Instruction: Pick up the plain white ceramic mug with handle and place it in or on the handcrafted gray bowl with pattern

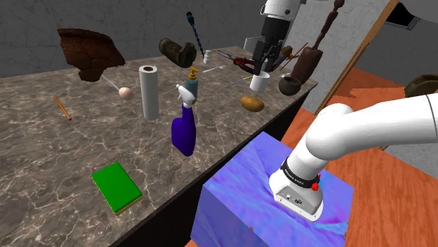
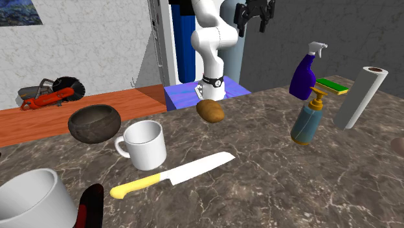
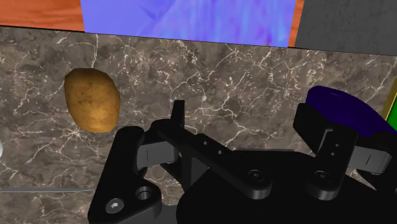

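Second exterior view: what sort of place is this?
Probably a kitchen counter in a house: a marbled countertop carrying a white mug, a yellow-handled knife and a potato. The power saw on the orange floor behind hints at a garage, so not certain.

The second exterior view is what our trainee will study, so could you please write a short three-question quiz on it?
1. True or false: the white mug stands upright on the table.
2. In the second exterior view, where does the dark bowl sit relative to the mug? A) to its left B) to its right C) underneath it
3. Fill in: the gripper hangs above the table with its fingers ____, holding nothing.
Key: 1 true; 2 A; 3 open.
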Action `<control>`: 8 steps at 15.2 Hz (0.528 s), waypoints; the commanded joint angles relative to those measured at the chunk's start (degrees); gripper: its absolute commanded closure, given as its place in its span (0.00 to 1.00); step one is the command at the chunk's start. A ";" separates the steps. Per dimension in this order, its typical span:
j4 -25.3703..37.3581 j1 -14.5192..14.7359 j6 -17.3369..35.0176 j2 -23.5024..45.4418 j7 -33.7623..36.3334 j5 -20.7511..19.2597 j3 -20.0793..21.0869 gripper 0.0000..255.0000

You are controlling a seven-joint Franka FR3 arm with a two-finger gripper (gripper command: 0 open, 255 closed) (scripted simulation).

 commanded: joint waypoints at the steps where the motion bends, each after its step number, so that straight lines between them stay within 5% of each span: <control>1: 0.00 0.00 0.00 0.00 0.00 0.00 0.00 0.00; 8: -0.83 -3.26 8.94 6.72 -6.92 -5.80 -6.80 0.00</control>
